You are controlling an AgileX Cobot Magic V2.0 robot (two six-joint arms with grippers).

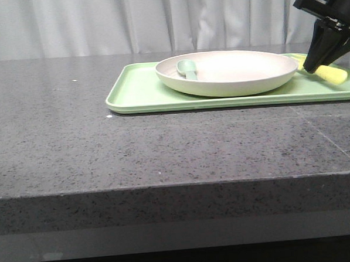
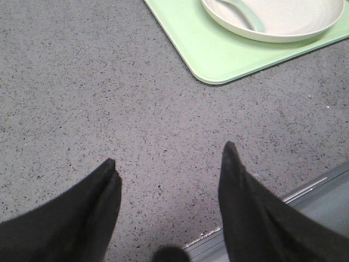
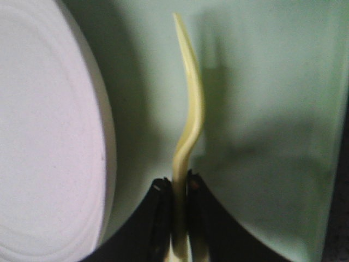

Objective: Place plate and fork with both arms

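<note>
The cream plate [image 1: 228, 72] sits on the light-green tray [image 1: 138, 92], with a pale green spoon [image 1: 187, 68] lying in it. My right gripper [image 1: 310, 66] is at the tray's right end, just right of the plate, shut on the yellow fork [image 1: 330, 73]. In the right wrist view the fork [image 3: 188, 109] runs edge-on out from between the closed fingertips [image 3: 178, 188], over the tray, beside the plate rim [image 3: 106, 136]. My left gripper [image 2: 169, 155] is open and empty over bare table, short of the tray corner [image 2: 218, 76]; it is out of the front view.
The dark speckled stone table [image 1: 135, 150] stretches left of and in front of the tray. Its front edge with a metal strip [image 2: 305, 188] runs close under my left gripper. A pale curtain [image 1: 128, 22] hangs behind.
</note>
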